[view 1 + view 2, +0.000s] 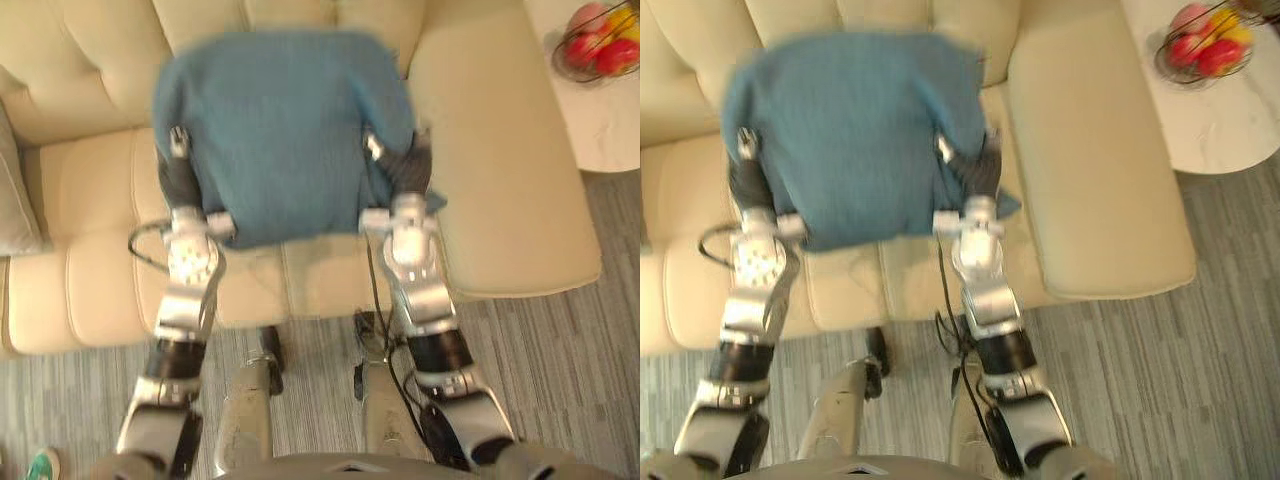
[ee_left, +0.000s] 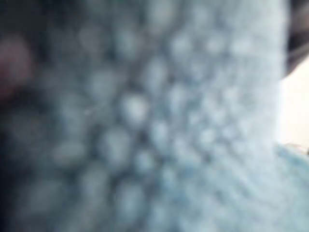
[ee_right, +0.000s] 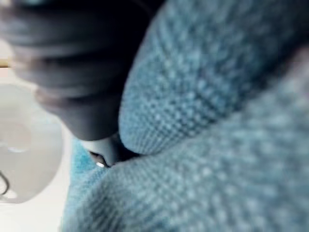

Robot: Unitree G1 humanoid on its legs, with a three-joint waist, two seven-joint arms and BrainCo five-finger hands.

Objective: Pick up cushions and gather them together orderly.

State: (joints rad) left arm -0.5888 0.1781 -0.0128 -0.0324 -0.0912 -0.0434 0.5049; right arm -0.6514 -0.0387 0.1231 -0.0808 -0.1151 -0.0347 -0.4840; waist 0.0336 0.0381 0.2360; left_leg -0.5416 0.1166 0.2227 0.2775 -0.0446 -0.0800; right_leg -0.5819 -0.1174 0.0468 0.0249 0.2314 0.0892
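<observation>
A blue knitted cushion (image 1: pixel 280 130) hangs above the seat of a cream sofa (image 1: pixel 500 150), held up between my two hands. My left hand (image 1: pixel 180 180) clasps its left edge, with a silver thumb lying on the cushion's face. At the right edge my right hand (image 1: pixel 405 170) grips the same way, and a corner of the cushion sticks out beneath it. The fingers of both hands are hidden behind the cushion. In the right wrist view the dark hand cover (image 3: pixel 72 63) presses into bunched blue fabric (image 3: pixel 217 96). Blue knit (image 2: pixel 145 121) fills the left wrist view.
A grey cushion (image 1: pixel 15 200) leans at the sofa's far left end. A white round table (image 1: pixel 600 130) at the right carries a wire bowl of fruit (image 1: pixel 600 45). Striped grey carpet lies in front of the sofa, with a person's green shoe (image 1: pixel 40 465) at the lower left.
</observation>
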